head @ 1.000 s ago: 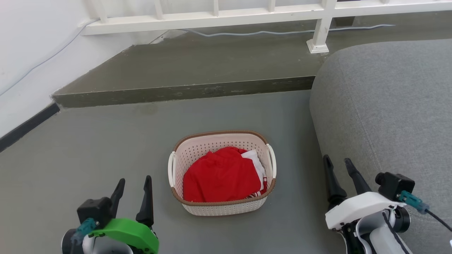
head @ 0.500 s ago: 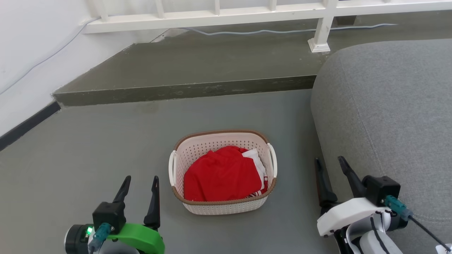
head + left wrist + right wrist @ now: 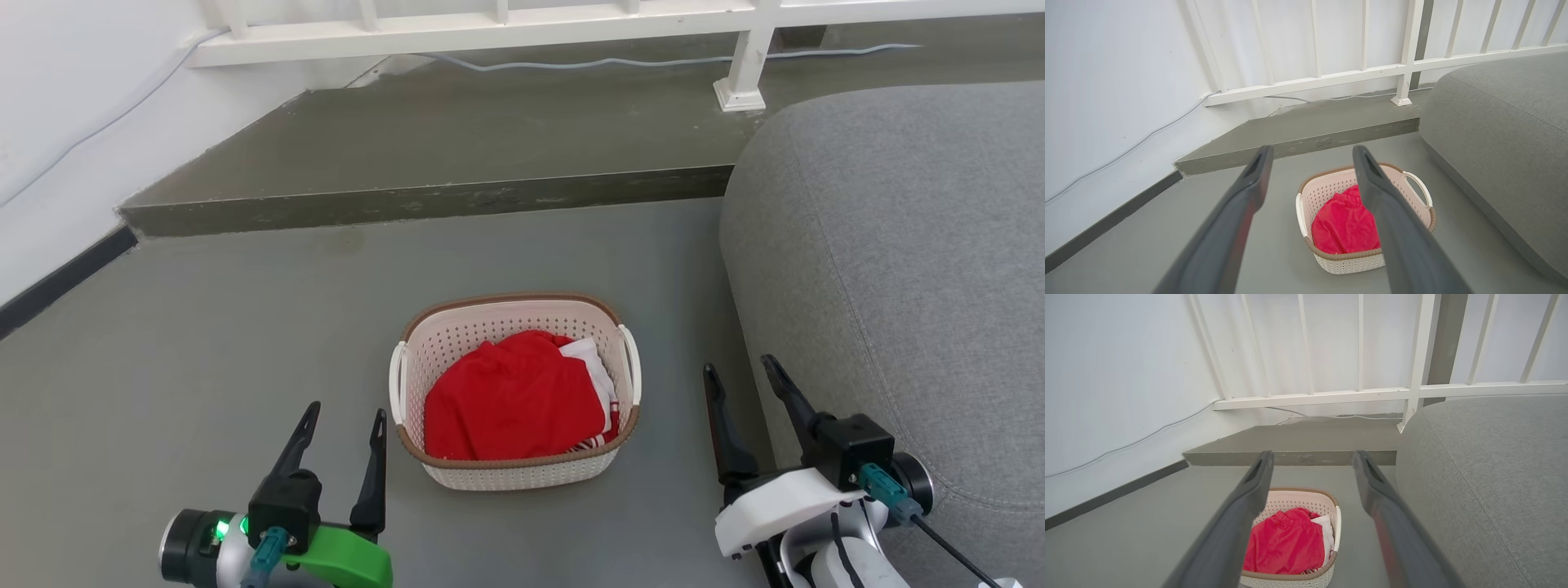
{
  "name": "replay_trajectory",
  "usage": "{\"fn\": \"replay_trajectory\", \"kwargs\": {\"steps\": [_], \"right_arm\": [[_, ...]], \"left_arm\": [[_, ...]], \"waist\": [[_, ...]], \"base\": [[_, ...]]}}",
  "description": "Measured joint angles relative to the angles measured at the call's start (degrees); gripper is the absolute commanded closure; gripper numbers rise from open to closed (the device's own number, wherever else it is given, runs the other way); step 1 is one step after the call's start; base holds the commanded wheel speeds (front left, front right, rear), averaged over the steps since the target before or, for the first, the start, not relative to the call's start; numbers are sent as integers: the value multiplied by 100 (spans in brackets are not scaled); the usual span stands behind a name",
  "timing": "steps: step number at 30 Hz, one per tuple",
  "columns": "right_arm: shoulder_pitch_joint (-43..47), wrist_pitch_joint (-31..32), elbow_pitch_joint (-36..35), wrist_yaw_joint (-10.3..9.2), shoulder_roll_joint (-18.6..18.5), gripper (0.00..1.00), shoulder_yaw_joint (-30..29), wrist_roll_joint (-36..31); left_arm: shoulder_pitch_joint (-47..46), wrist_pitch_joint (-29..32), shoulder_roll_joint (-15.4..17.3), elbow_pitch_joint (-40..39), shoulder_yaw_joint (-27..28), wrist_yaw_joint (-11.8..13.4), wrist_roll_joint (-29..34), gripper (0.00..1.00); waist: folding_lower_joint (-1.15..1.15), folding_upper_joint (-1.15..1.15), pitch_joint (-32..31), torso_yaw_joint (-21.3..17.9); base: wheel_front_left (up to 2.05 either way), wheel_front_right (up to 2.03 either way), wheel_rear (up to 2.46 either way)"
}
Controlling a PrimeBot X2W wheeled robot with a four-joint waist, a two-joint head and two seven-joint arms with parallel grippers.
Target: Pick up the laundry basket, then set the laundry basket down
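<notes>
Though flanked by both grippers, touched by neither: the laundry basket (image 3: pixel 522 475), upright on the grey floor (image 3: pixel 245 327), short of the step and nearer the floor's sofa edge than its wall edge. Cream and perforated, with a brown rim and a white handle on each short side. Inside, a crumpled red garment (image 3: pixel 510 400), with a bit of white cloth (image 3: pixel 592 367) tucked at its right.

Just beside the basket's near left corner, yet apart from it, the left gripper (image 3: pixel 347 410), fingers spread with nothing between them. Further off on the other side, clear of the handle, the right gripper (image 3: pixel 738 364), likewise spread and empty, close against the grey sofa (image 3: pixel 898 245).

Beyond the basket, a raised step (image 3: pixel 424 200) across the floor's far edge. On it, the foot of a white railing (image 3: pixel 490 31) and a pale cable (image 3: pixel 653 62). Along the floor's left edge, a white wall (image 3: pixel 82 98) with dark skirting (image 3: pixel 65 282).
</notes>
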Motion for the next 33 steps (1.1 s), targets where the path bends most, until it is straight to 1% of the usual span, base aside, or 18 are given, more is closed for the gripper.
{"fn": "replay_trajectory", "kwargs": {"steps": [7, 13, 33], "right_arm": [[0, 0, 0, -4, 0, 0, 16, 2], [2, 0, 4, -37, 0, 0, 14, 56], [84, 0, 21, -38, 0, 0, 49, 65]], "left_arm": [[1, 0, -13, 27, 52, -1, -13, 0], [32, 0, -63, 75, 218, -1, -252, 0], [91, 0, -100, 118, 278, -59, -249, 0]], "waist": [[0, 0, 11, -3], [0, 0, -1, -3], [0, 0, -52, 3]], "base": [[0, 0, 0], [0, 0, 0], [0, 0, 0]]}}
